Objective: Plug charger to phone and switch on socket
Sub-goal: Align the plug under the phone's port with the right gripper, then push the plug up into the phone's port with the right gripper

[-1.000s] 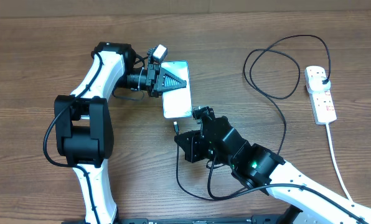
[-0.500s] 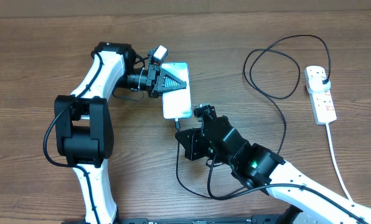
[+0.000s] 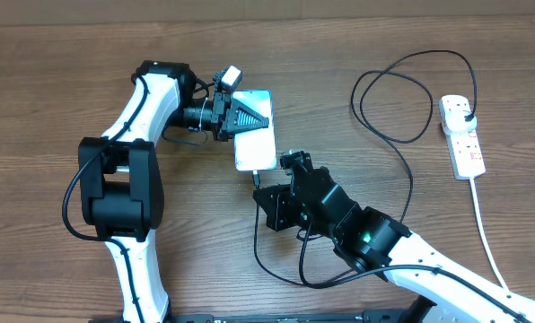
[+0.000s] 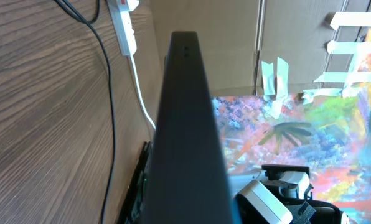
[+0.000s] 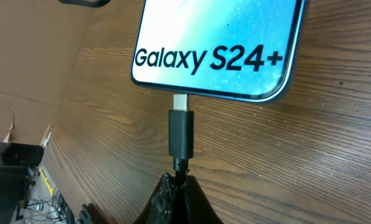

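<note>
Item, phone (image 5: 216,43): it is held above the wooden table (image 3: 52,54), screen up. In the right wrist view you read "Galaxy S24+" along the end nearest that camera.

Item, charger (image 5: 180,134): the black connector body is lined up with the middle of the phone's near edge. Its silver tip meets that edge, and you can see a short piece of bare metal between body and phone. From overhead you follow the thin black cable in loose loops across the table to the socket.

Item, socket (image 3: 462,139): the white strip lies at the table's right side, well apart from the phone. A white plug (image 3: 466,110) sits in its far outlet. Its switches are too small for you to read.

Item, left gripper (image 3: 266,117): the fingers are pressed together and lie across the phone's far end. They pinch the phone and hold it up. A dark slab fills the middle of the left wrist view.

Item, right gripper (image 5: 177,190): it pinches the charger's cable just behind the connector body, and points straight at the phone's near edge.
</note>
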You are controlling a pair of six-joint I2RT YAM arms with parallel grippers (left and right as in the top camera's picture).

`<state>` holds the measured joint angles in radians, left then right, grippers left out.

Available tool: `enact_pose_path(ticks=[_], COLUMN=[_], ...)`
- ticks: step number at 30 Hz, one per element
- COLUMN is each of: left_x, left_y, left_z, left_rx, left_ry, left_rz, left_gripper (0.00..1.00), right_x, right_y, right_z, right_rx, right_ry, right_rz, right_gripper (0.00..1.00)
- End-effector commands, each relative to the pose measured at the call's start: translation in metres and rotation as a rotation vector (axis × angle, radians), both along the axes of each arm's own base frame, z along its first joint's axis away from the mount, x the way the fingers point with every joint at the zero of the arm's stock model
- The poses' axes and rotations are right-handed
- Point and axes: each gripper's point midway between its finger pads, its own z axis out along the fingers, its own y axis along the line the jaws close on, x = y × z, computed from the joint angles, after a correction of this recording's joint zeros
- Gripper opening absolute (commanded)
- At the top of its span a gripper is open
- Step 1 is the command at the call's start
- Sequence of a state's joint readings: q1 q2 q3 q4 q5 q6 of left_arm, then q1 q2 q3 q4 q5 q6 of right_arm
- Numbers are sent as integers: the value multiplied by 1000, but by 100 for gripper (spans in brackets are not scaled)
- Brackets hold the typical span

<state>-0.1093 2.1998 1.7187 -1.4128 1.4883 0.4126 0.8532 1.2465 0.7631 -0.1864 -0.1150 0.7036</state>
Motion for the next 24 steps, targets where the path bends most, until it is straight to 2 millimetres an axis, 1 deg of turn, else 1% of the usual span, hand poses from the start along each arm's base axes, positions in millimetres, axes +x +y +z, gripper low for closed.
enact_pose_path(ticks=[1,10,17,24], left_x=[4,3,3,5], left_y=[1,1,1,1], left_z=[14,13,13,17], left_rx=[-55,-50,-51,-72], left_ry=[11,11,11,12], left_rz=[24,22,23,31], left_gripper=[4,4,4,4], right_x=[5,12,14,22], right_y=[5,-1,-3,-10], right_z=[20,19,18,18], right_rx=[36,25,23,24], right_ry=[-35,-43,-42,-38], right_rz=[-5,-63,-77,-103], right_gripper=[4,4,4,4])
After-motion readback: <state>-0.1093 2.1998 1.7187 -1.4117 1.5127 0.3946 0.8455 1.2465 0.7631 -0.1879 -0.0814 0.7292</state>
